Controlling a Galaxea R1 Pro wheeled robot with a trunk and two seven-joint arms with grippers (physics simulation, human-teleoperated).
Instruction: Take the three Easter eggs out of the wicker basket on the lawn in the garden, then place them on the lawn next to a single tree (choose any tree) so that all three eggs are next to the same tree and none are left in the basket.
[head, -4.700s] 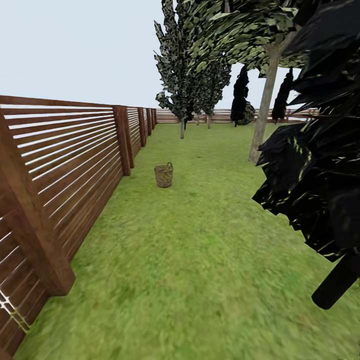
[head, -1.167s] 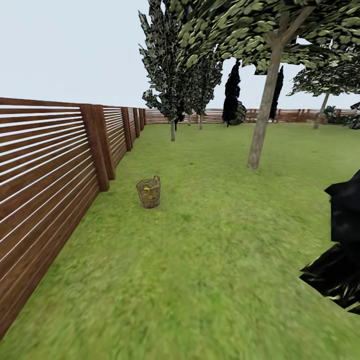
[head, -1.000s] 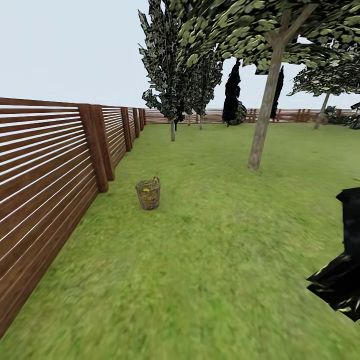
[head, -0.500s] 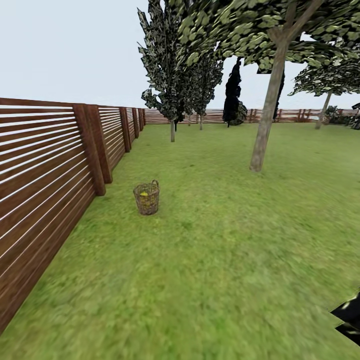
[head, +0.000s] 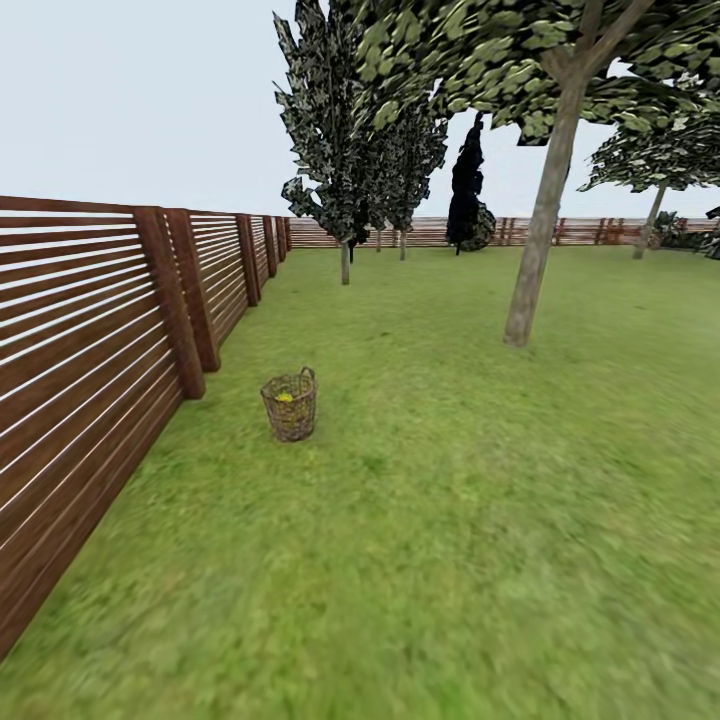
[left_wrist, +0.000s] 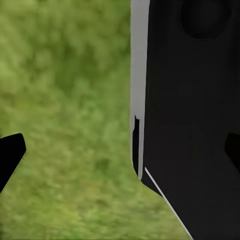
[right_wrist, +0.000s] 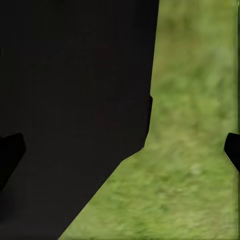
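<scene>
Currently the wicker basket (head: 290, 405) stands upright on the lawn (head: 450, 520), just beside the slatted wooden fence (head: 90, 340), near one of its posts. Yellow shows inside the rim: at least one of the Easter eggs (head: 285, 397); count can't be told at this range. Basket is well apart from both sets of jaws, out ahead of them.

The tree (head: 540, 230) with the grey-brown trunk and broad leafy canopy stands further off, across open grass from the basket. More trees and a near-black cypress (head: 466, 190) line the far fence.

Arm pose: in the left wrist view the left gripper (left_wrist: 125, 155) points down at grass, dark fingertips at opposite edges of the picture, so the jaws stand wide apart with nothing between them except a dark body panel (left_wrist: 195, 115) of the robot beyond. Right gripper (right_wrist: 125, 150) in the right wrist view is the same: fingertips at opposite edges, jaws spread, nothing held, grass and dark robot body beyond.

Versus half a second ago: whole head view has shifted, so the camera moved. Basket now sits slightly lower and larger in view; the black foliage at the bottom right corner is gone from view.
</scene>
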